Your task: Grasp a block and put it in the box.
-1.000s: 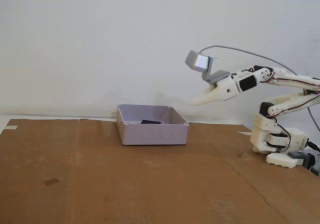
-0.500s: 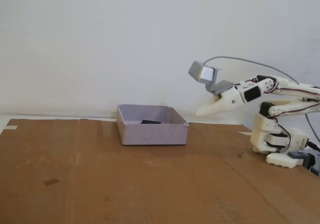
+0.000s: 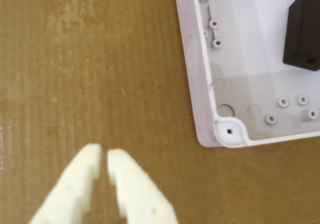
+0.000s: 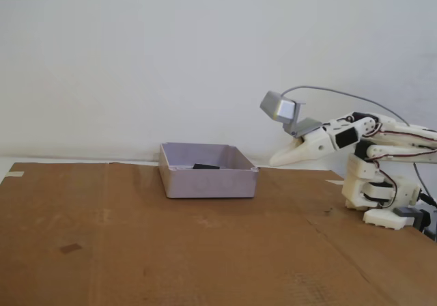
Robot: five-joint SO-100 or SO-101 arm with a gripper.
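One box, one block and one arm make up the whole scene, set on a brown cardboard sheet that covers the table in front of a plain white wall. At the left of the fixed view the cardboard lies bare. Near the middle sits the box, a shallow pale grey tray with low walls, and inside it lies the single dark block, its top just showing over the rim. The wrist view looks down on one corner of the same box and shows the black block resting on its floor, toward the upper right (small moulded posts dot the floor around it). At the right of the fixed view the white arm is folded back over its base, with the gripper raised off the cardboard and apart from the box. In the wrist view the gripper has its two white jaws drawn nearly together, only a thin gap between the tips, and nothing held. Judging by this, the placing step looks finished and the arm is in its retreat or rest phase. No other loose block shows in either view, so the next move probably calls only for settling at rest.
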